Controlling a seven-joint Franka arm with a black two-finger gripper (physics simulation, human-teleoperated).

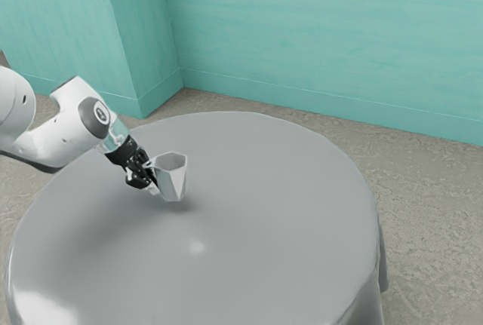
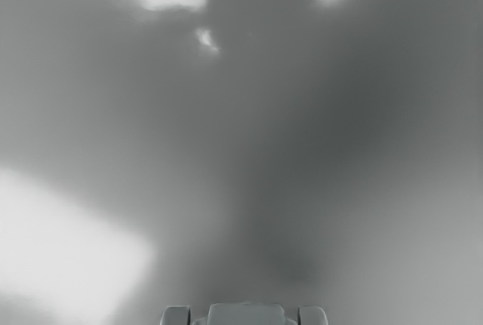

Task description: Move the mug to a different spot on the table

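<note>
Teal plank walls (image 1: pixel 302 31) meet in a jutting corner behind the scene, and a speckled grey-brown floor (image 1: pixel 423 182) runs beneath. At the centre stands a round grey table with a glossy top (image 1: pixel 264 212), its surface catching a small bright highlight near the middle.

From the exterior view's left a white jointed robot arm (image 1: pixel 68 125) reaches down and toward the right, ending in a black two-finger gripper (image 1: pixel 149 178). The fingers are closed on the side of a pale grey faceted mug (image 1: pixel 173 178), pinching its handle on the side that faces the arm. The mug tapers toward its base, its open rim faces upward, and it leans slightly rather than standing square.

The mug sits over the part of the table toward the exterior view's left, a little in from that edge and well away from the rim on the right. A soft dark shadow lies on the tabletop just under it and to its right. From this angle the base looks to be at the tabletop or barely above it; I cannot tell which.

Seen from the wrist, the glossy tabletop (image 2: pixel 362 114) shows pale reflections and a broad dark shadow, with the gripper's grey parts at the bottom edge.
</note>
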